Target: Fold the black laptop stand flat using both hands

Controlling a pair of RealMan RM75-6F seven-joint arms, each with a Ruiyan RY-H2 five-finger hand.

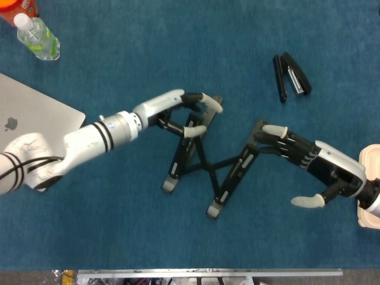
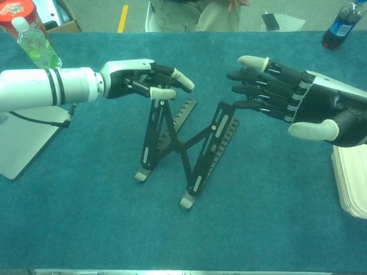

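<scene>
The black laptop stand (image 1: 209,168) (image 2: 184,146) stands on the blue table with its two rails joined by crossed struts. My left hand (image 1: 181,113) (image 2: 146,81) grips the top of the stand's left rail, fingers curled over it and thumb beneath. My right hand (image 1: 306,160) (image 2: 287,100) is spread wide to the right of the stand. Its fingertips (image 1: 261,139) hover above the top of the right rail, and the thumb sticks out clear of it.
A silver laptop (image 1: 29,122) (image 2: 23,143) lies at the left edge, with a water bottle (image 1: 37,37) (image 2: 37,48) behind it. A black stapler (image 1: 292,76) lies at the far right. White stacked plates (image 2: 351,180) sit at the right edge, and a blue bottle (image 2: 341,26) stands at the far right.
</scene>
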